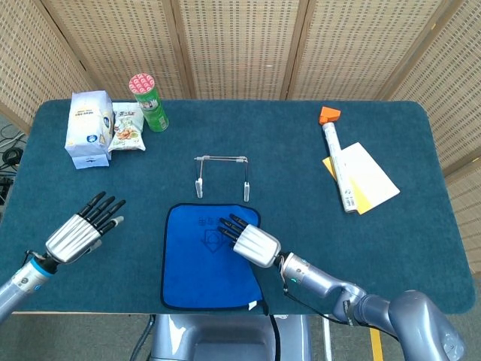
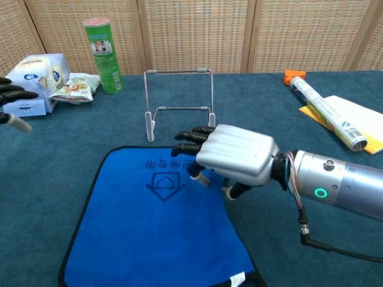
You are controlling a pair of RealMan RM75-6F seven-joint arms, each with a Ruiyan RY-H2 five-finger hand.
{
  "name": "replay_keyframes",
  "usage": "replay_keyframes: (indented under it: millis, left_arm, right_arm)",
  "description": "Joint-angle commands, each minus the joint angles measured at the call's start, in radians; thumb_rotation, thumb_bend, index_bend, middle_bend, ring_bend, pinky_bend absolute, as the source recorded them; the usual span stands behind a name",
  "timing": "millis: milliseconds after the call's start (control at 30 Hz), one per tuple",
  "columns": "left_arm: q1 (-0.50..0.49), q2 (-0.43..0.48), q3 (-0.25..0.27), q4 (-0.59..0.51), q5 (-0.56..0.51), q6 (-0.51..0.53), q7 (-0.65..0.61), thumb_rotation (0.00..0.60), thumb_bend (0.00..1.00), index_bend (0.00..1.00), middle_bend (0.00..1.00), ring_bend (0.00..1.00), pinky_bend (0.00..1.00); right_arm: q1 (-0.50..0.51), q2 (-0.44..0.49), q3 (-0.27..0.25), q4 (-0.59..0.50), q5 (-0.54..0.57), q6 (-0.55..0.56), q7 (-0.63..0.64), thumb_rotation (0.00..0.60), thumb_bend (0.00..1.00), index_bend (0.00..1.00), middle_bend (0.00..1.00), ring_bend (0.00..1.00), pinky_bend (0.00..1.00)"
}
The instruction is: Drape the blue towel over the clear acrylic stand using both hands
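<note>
The blue towel (image 1: pixel 211 257) is lying flat on the bench (image 1: pixel 301 173), not yet lifted, beneath the right hand (image 1: pixel 252 241), whose extended fingers (image 2: pixel 191 141) are resting near its far edge. The left hand (image 1: pixel 77 235) is being held open with fingers spread, well left of the towel. The clear acrylic stand (image 1: pixel 222 174), just beyond the right fingertips, is standing bare, so grasping and draping are both judged to remain.

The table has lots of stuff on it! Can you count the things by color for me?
Blue: 1, the blue towel
Clear: 1, the clear acrylic stand
Green: 1, the can
White: 3, the box, snack bag and tube
Orange: 1, the small block
White and yellow: 1, the paper pad
Total: 8
</note>
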Motion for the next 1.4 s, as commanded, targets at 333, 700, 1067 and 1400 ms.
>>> replay_keyframes:
  millis: [333,700,1067,1400]
  left_arm:
    - [-0.136,-0.231,0.117,0.274,0.068,0.059,-0.116,0.6,0.07,0.32,0.0,0.0,0.0]
    - [-0.167,-0.278,0.151,0.301,0.041,0.027,-0.105,0.6,0.1,0.32,0.0,0.0,0.0]
    - [-0.176,-0.336,0.174,0.311,0.009,-0.007,-0.107,0.6,0.1,0.32,0.0,0.0,0.0]
    - [-0.183,-0.366,0.194,0.317,-0.009,-0.024,-0.117,0.6,0.1,0.32,0.0,0.0,0.0]
  right_arm:
    - [0.002,0.011,0.004,-0.019,0.017,-0.009,-0.008,0.6,0.41,0.61,0.17,0.01,0.13]
    - [-0.002,0.0,0.008,-0.012,0.03,-0.008,-0.006,0.6,0.41,0.62,0.17,0.01,0.13]
    - [-0.003,-0.007,0.011,-0.007,0.04,-0.005,0.012,0.6,0.41,0.63,0.17,0.01,0.13]
    - [-0.01,-0.015,0.011,0.002,0.049,-0.001,0.012,0.6,0.41,0.63,0.17,0.01,0.13]
